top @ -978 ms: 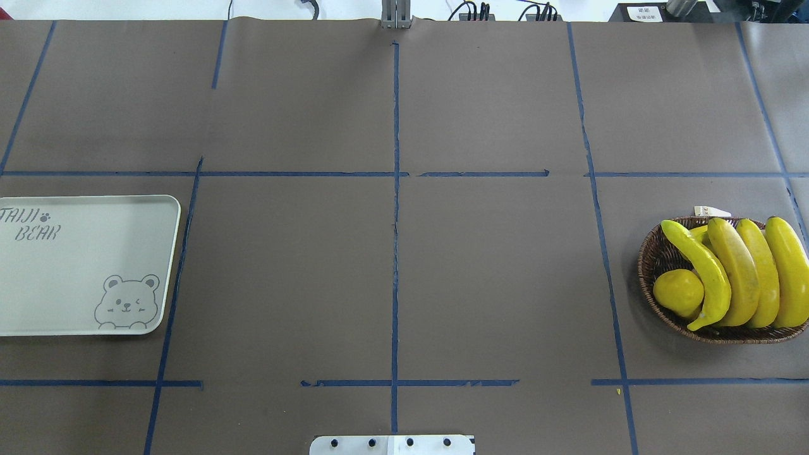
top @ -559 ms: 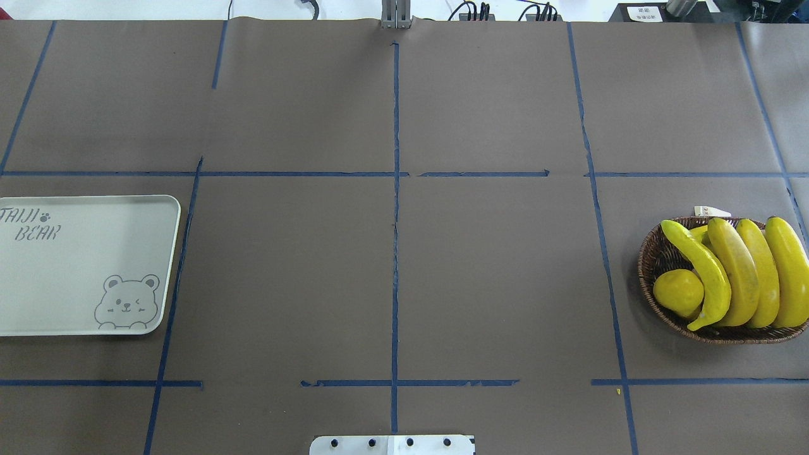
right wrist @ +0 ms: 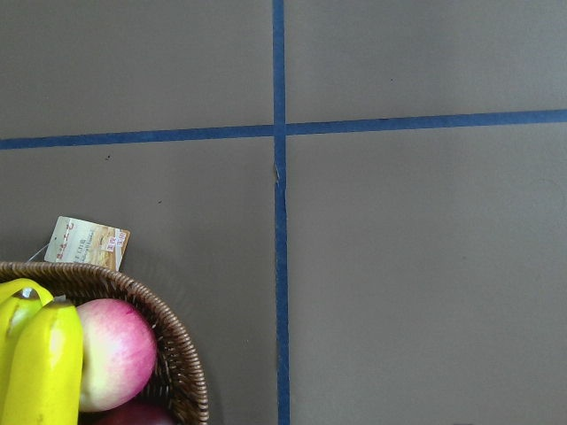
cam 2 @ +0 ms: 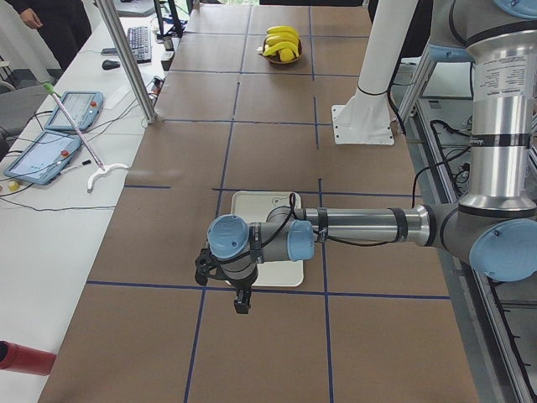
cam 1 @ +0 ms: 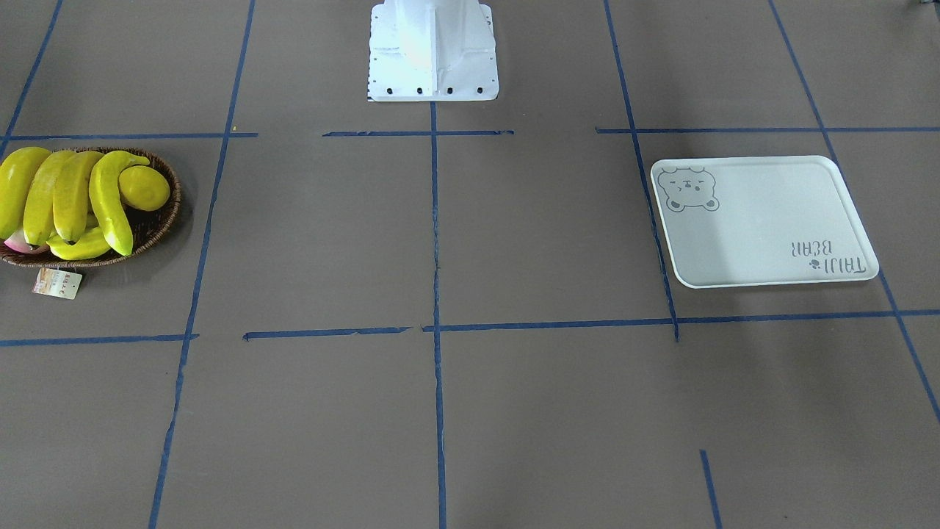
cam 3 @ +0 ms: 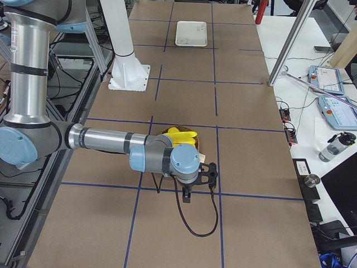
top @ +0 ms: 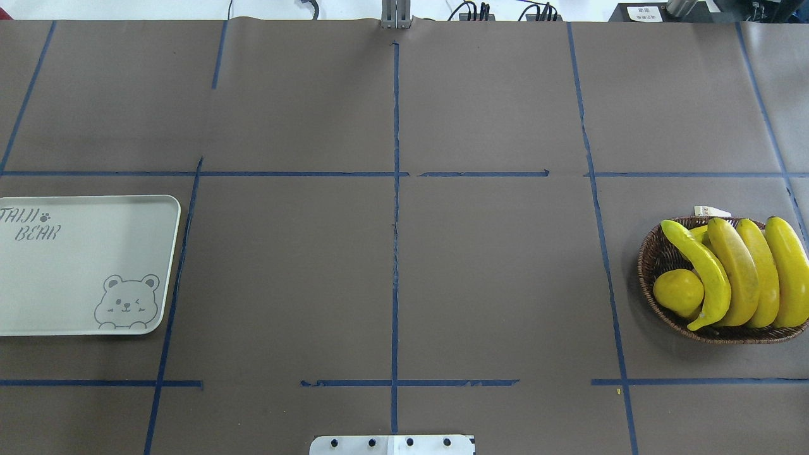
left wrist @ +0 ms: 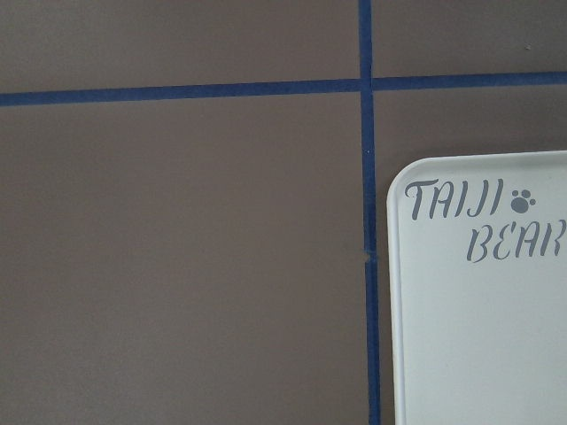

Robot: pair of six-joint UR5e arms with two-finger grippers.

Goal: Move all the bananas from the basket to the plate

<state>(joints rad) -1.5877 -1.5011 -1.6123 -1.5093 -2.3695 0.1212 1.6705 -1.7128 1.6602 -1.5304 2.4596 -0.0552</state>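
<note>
Overhead: 5 bananas (top: 739, 272) (w/ 1 lemon (top: 678, 292))

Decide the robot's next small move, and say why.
Probably shift the right tool over the basket, above the bananas: all five lie in it, the plate is bare, and that tool hangs off to the basket's side.

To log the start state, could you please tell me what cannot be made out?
Basket bottom: overhead, bananas cover it.
Plate: overhead, frame edge cuts its left end.
Paper tag: right wrist view, print too small.
</note>
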